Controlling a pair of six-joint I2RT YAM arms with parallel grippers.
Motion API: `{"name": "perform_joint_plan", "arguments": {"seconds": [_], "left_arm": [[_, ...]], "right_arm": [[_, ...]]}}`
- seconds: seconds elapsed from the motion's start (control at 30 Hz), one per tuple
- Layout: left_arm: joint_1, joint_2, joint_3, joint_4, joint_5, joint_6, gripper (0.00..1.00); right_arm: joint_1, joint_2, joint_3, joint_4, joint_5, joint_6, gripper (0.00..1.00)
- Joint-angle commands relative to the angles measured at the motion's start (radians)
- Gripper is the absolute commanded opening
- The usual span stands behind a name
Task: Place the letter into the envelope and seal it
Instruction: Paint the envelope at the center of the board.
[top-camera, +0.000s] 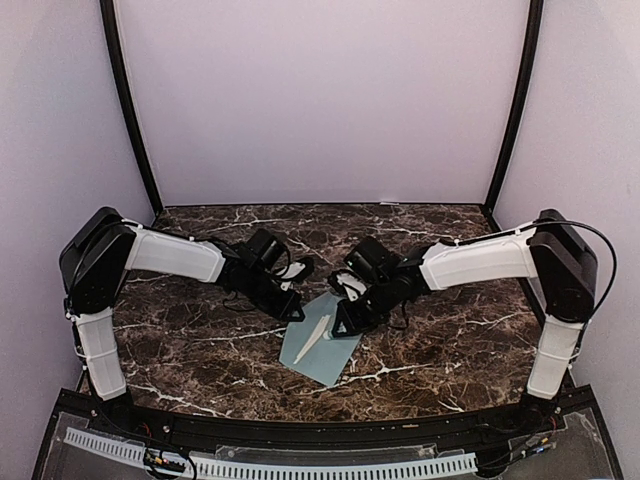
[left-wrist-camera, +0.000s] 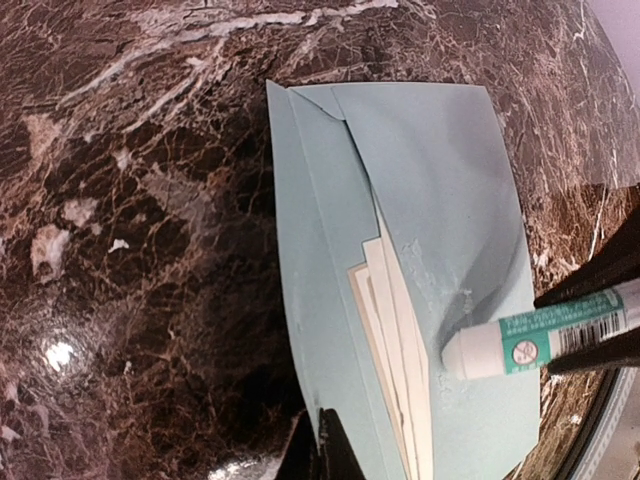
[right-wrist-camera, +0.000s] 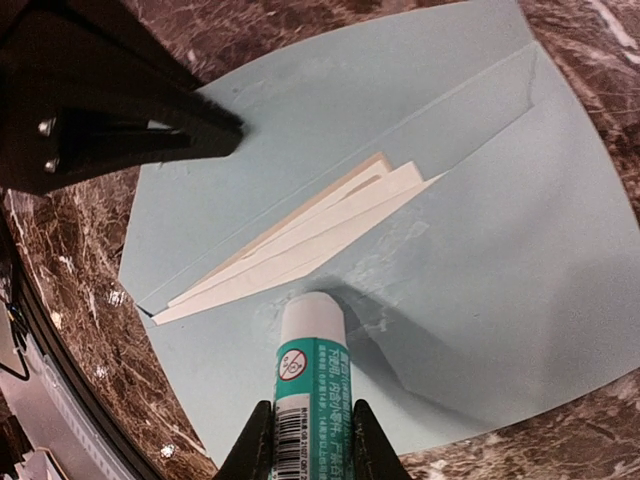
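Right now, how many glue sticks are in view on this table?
1. The glue stick is clamped in the right gripper, its tip against the open envelope beside the letter. No other shows, though the arms cover some of the table.

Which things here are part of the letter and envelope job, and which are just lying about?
Part of the job:
pale blue-grey paper envelope, flap open
folded cream paper letter, partly inside it
white-and-green glue stick, gripped by the right hand
left hand, shut, at the envelope's edge

Not part of it:
dark veined marble tabletop
plain pale walls
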Motion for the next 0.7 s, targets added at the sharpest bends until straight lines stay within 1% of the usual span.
{"name": "perform_joint_plan", "arguments": {"seconds": [0.0, 0.27, 0.4, 0.5, 0.67], "left_arm": [[-0.004, -0.008, 0.012, -0.023, 0.000, 0.008, 0.00], [-0.005, -0.009, 0.011, -0.022, 0.001, 0.008, 0.00], [-0.004, -0.010, 0.012, -0.021, -0.003, 0.006, 0.00], [-0.004, -0.008, 0.012, -0.023, -0.012, 0.002, 0.00], [-0.004, -0.009, 0.012, -0.026, -0.026, -0.005, 0.00]], "right_arm": [[-0.051, -0.013, -0.019, -0.045, 0.094, 0.005, 0.00], [-0.080, -0.016, -0.034, -0.032, 0.104, -0.004, 0.00], [-0.077, -0.028, -0.054, -0.017, 0.057, -0.013, 0.00], [-0.060, -0.038, -0.072, -0.009, 0.020, -0.026, 0.00], [-0.016, -0.047, -0.078, -0.024, 0.004, -0.031, 0.00]]}}
